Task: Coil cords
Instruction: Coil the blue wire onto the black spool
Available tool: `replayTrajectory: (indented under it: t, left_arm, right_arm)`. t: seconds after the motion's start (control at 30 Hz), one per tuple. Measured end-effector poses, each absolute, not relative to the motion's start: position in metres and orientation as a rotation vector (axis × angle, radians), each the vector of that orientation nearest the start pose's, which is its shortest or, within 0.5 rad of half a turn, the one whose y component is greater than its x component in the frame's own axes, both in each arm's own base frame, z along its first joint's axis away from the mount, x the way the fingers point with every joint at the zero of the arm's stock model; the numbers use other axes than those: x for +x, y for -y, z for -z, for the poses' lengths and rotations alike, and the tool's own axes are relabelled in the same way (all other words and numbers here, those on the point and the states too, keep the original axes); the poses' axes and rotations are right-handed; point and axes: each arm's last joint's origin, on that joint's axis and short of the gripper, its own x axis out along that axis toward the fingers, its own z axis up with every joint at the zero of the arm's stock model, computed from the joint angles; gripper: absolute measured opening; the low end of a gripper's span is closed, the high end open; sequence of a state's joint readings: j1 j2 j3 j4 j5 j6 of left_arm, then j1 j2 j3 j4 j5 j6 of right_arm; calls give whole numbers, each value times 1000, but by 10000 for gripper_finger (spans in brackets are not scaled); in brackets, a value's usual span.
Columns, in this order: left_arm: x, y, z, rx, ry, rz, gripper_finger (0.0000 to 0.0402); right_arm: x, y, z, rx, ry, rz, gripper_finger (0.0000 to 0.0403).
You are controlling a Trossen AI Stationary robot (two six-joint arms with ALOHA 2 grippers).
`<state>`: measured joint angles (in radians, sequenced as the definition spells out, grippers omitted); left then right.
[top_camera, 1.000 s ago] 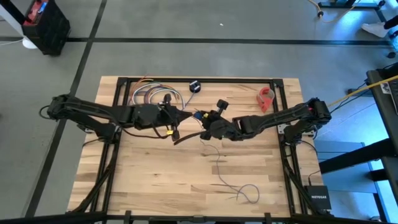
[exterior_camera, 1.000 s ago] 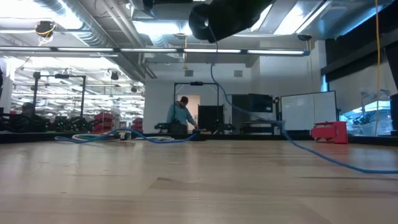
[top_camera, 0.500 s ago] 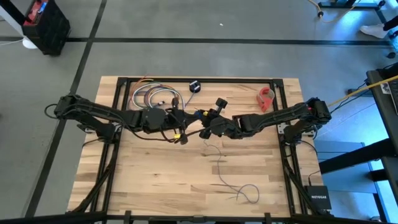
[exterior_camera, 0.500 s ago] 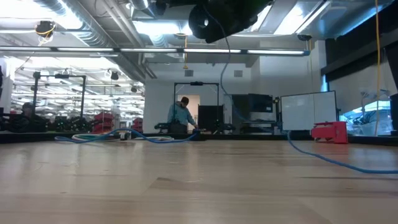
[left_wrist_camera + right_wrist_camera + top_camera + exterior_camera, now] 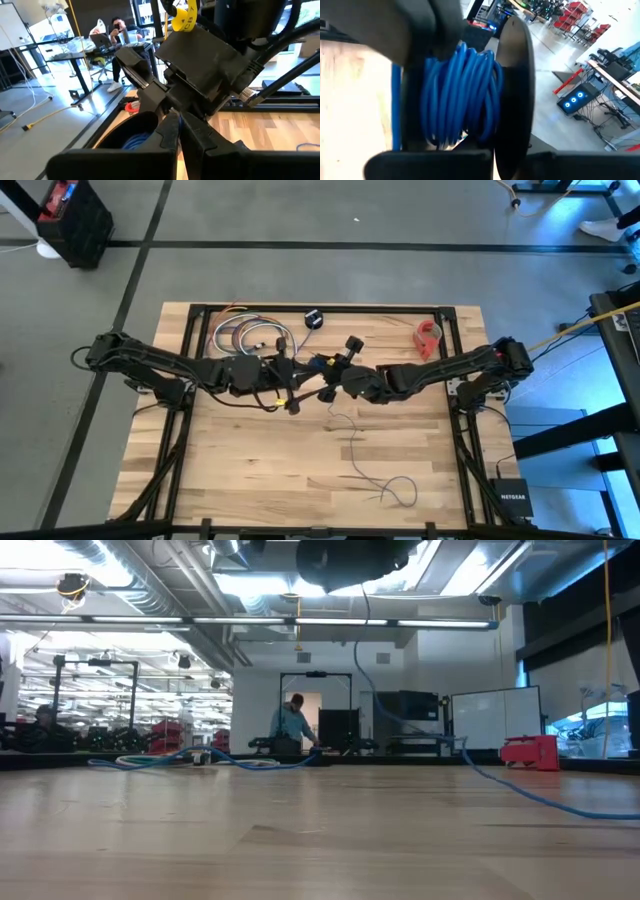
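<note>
My right gripper [image 5: 333, 387] holds a black round spool [image 5: 350, 558] high above the table's middle. Blue-looking cord windings [image 5: 462, 95] fill the spool between its dark flanges [image 5: 515, 90]. From the spool the thin cord [image 5: 372, 660] hangs down and trails onto the wood [image 5: 540, 798]. It ends in a loose loop [image 5: 400, 490] near the front edge. My left gripper [image 5: 303, 393] is shut, level with the spool [image 5: 135, 137] and just to its left. My right gripper is shut on the black spool, which fills its wrist view. The spool itself hides where the fingers meet it. The spool is lifted clear of the table, and the cord hangs slack below it. My left gripper's shut fingertips [image 5: 172, 132] lie right beside the spool. Whether they touch the cord or the spool I cannot tell.
A bundle of multicoloured cables [image 5: 248, 335] lies at the far left of the table. A small black object [image 5: 313, 318] sits at the far edge and a red object [image 5: 428, 338] at the far right. The near half of the wood holds only the trailing cord.
My left gripper has gone toward the table's right, closing in on the spool and the right gripper. The hanging stretch of cord has swung sideways below the spool. Its end on the table has stayed where it was.
</note>
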<state>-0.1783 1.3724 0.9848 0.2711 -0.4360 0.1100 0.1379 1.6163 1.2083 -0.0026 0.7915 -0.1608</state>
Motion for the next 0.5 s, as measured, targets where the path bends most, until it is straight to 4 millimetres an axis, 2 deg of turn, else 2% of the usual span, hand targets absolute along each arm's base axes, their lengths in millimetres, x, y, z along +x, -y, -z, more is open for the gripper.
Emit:
replayTrajectory:
  t: [0.23, 0.37, 0.5]
  left_arm:
    - [309, 43, -320, 157, -67, -235, 12]
    - [311, 45, -313, 163, -105, -200, 60]
    - [309, 50, -314, 191, -112, -158, 107]
  right_arm:
    - [362, -30, -297, -322, -367, 587, 5]
    - [363, -30, -299, -324, -358, 572, 5]
    - [364, -30, -302, -322, -336, 574, 5]
